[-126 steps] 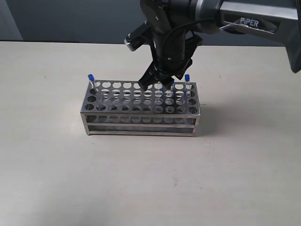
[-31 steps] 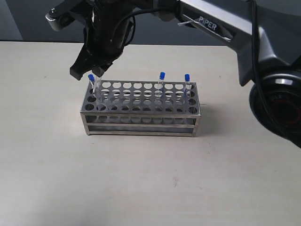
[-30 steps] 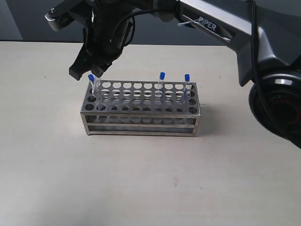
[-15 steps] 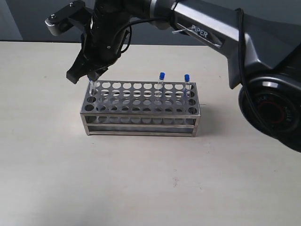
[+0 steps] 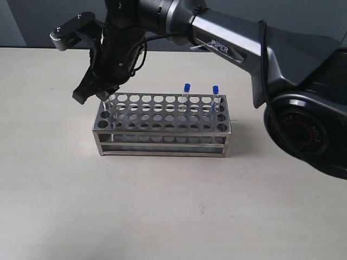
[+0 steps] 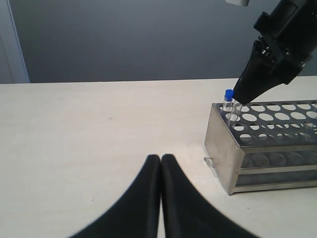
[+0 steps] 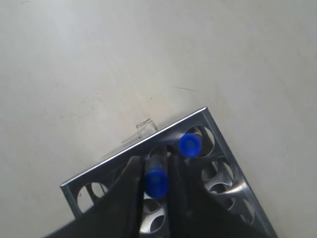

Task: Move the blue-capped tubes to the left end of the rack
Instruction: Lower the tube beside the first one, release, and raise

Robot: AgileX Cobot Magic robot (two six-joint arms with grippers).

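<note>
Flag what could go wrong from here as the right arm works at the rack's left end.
The right gripper holds a blue-capped tube right beside a seated tube; lowering or opening could knock that neighbour. The held tube looks slightly tilted in the left wrist view, so it might jam on the top plate of the rack.

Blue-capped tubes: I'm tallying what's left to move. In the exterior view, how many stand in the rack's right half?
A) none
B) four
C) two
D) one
C: one blue-capped tube and a second stand upright in the right half of the rack.
</note>
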